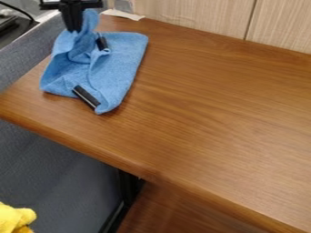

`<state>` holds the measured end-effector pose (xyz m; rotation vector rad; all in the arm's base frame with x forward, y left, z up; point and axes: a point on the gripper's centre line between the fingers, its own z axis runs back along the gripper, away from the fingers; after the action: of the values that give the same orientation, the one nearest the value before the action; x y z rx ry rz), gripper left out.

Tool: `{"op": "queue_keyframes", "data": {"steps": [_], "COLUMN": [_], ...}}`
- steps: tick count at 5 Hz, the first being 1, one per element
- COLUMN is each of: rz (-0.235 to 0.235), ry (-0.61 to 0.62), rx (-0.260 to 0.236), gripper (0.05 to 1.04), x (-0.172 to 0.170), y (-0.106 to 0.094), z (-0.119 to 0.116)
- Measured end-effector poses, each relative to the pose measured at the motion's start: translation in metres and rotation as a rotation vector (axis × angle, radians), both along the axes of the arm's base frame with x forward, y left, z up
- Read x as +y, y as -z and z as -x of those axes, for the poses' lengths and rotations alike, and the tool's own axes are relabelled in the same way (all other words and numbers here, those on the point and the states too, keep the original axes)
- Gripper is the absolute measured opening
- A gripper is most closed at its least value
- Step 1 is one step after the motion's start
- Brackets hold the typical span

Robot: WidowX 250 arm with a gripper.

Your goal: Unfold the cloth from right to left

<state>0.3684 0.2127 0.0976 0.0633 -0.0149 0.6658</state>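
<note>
Filling most of the view is a brown wooden bench [200,109], with grey fabric [54,168] alongside and pale wall panels [188,16] behind. The blue cloth [119,61] sits crumpled at the bench's upper left, a peak rising right beside the black pincer [73,30]; it's pinching the cloth. Yellow fuzzy thing [15,217] bottom left, plus two black strips [86,97] kinda in the way on the cloth.

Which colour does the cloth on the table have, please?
The cloth is blue, as the camera view shows.
</note>
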Motion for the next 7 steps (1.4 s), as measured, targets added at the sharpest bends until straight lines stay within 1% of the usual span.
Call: {"op": "queue_keyframes", "data": {"steps": [1,2,3,4,5,6,7], "rz": [-0.016,-0.019,-0.014,-0.016,-0.021,-0.032,-0.043], "ry": [-0.06,-0.102,-0.119,-0.118,-0.117,-0.117,-0.108], "rx": [0.054,0.08,0.096,0.108,0.114,0.124,0.13], "gripper": [0.055,0.058,0.09,0.252,0.516,0.818,1.014], "x": [0.021,0.032,0.036,0.035,0.036,0.036,0.035], "y": [0.017,0.028,0.029,0.028,0.028,0.027,0.025], "z": [0.007,0.012,0.014,0.015,0.016,0.017,0.015]}}
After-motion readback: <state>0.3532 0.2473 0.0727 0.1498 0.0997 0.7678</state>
